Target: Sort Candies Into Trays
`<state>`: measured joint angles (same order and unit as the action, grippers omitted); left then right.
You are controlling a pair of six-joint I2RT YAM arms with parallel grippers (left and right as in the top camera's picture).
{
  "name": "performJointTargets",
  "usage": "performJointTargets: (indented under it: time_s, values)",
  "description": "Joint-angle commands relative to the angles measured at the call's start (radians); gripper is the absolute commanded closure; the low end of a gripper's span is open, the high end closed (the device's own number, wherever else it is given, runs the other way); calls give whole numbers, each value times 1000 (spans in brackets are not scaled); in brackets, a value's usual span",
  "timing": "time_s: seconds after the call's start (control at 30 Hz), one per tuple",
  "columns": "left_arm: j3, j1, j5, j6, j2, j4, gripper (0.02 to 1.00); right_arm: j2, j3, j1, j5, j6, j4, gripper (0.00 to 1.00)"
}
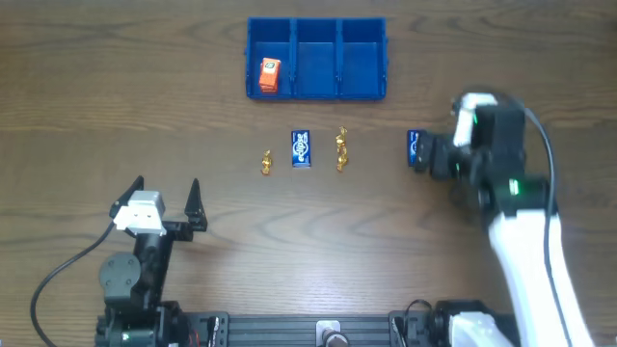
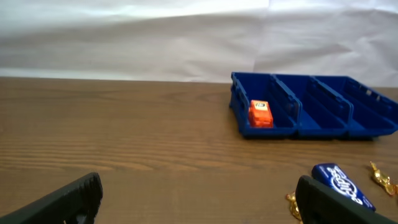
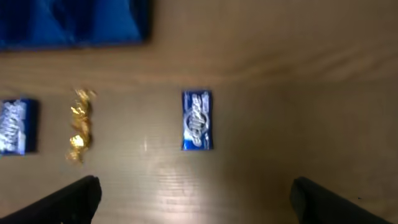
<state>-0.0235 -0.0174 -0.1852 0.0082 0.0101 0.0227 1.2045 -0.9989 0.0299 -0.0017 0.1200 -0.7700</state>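
Wooden table [image 1: 96,87] fills the top view, with wide bare stretches across the left half and the upper right corner. Blue tray [image 1: 316,87] sits at upper centre, three compartments side by side, close to the top edge of the frame. Right arm [image 1: 525,251] rises from the lower right. Right gripper [image 3: 196,190] hangs above the table at right of centre, fingers spread wide. Left gripper [image 1: 167,183] hangs above the table at lower left, also spread wide and holding nothing, with open wood ahead of it up to the tray. A row of four loose candies runs across mid-frame below the tray. Right blue candy [image 3: 197,120] lies flat, centred in line with the gap between the right gripper's fingers and ahead of them, not touched; in the top view the gripper body covers its right edge. Middle blue candy [image 1: 301,148] lies below the tray's centre compartment; the right wrist view cuts it off at the frame edge. Long gold candy [image 1: 341,149] lies between the two blue ones, apart from both. Orange candy [image 1: 270,75] rests in the tray's left compartment. Small gold candy [image 1: 267,162] ends the row at left; the left gripper's finger partly hides it in the left wrist view.
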Motion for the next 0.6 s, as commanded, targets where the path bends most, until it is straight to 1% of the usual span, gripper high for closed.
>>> performJointTargets:
  time_s: [0.03, 0.23, 0.33, 0.4, 0.6]
  values:
    - [19, -4, -25, 14, -6, 34, 20, 259, -158, -3, 18, -16, -91, 3]
    - [19, -4, -25, 14, -6, 34, 23, 468, -184, -2, 12, -16, -49, 3]
    - [19, -4, -25, 14, -6, 34, 23, 532, -184, 7, 8, -23, -2, 3]
    - [19, -4, -25, 14, -6, 34, 20, 575, -184, 15, 10, -48, 28, 3]
    - [19, -4, -25, 14, -6, 34, 20, 639, -184, 15, 16, -50, 81, 3]
